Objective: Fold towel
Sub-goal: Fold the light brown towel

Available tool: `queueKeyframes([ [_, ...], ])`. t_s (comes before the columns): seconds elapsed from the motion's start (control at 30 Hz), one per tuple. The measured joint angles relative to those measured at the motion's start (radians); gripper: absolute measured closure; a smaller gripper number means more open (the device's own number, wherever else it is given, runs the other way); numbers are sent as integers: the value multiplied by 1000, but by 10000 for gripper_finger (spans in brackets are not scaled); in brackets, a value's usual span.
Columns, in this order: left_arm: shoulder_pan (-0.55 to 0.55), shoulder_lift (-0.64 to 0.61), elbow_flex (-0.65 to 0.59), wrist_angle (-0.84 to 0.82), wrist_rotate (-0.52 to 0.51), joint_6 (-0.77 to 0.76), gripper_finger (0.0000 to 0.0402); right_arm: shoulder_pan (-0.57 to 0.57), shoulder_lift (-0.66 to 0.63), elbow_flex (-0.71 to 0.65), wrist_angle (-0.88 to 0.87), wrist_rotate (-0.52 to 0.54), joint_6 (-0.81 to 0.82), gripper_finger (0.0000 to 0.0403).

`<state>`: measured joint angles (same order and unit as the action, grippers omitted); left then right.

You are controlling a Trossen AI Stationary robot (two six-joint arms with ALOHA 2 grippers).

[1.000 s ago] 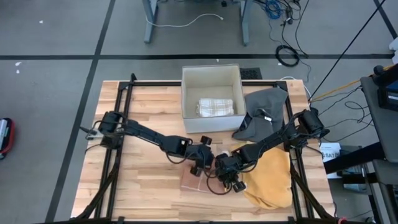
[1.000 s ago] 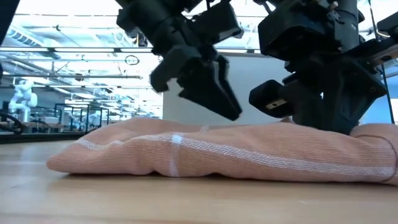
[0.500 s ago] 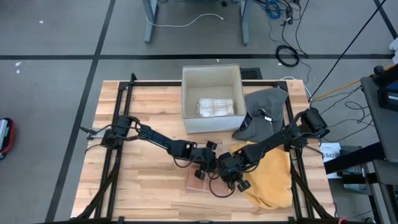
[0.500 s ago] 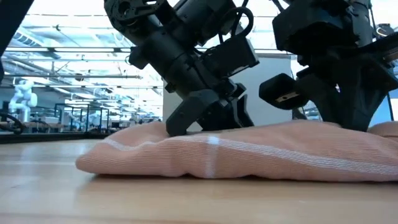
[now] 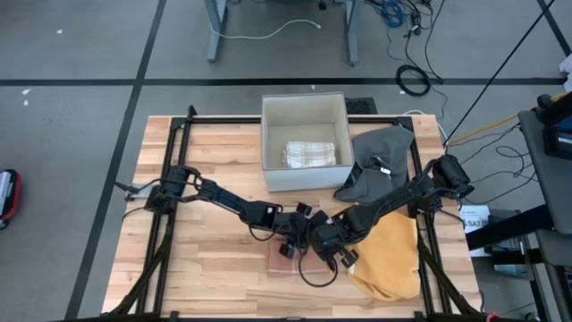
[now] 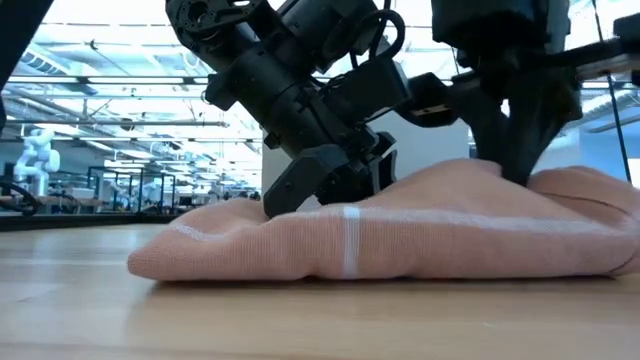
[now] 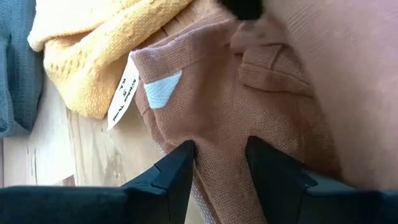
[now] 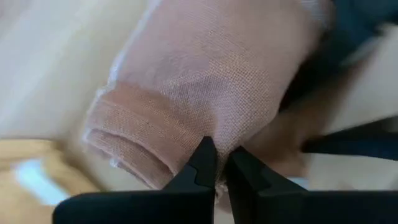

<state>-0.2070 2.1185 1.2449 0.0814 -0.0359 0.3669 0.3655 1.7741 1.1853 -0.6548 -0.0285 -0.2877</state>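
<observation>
both grippers (image 5: 308, 240) over half-hidden pink towel (image 6: 400, 240)

The towel (image 6: 380, 235) is a salmon-pink woven cloth with a thin white stripe, bunched into a low folded mound. It lies under both grippers; one hemmed corner is lifted in a pinch, and a white label (image 7: 163, 92) shows at the yellow cloth's edge.

A salmon-pink towel (image 6: 400, 235) with a white stripe lies beside a mustard-yellow cloth (image 5: 391, 255) and a grey cloth (image 5: 380, 156).
</observation>
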Motion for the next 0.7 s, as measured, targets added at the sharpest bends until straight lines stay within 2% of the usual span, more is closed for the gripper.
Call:
queueKeyframes([
  [0.2,0,1,0,1,35,1,239,-32,-2,-16,16,140,-63,395],
  [0.43,-1,2,0,3,46,2,239,-49,14,-19,19,123,-95,395],
  [0.7,-1,2,0,0,48,-3,239,-74,21,-91,86,123,-106,394],
])
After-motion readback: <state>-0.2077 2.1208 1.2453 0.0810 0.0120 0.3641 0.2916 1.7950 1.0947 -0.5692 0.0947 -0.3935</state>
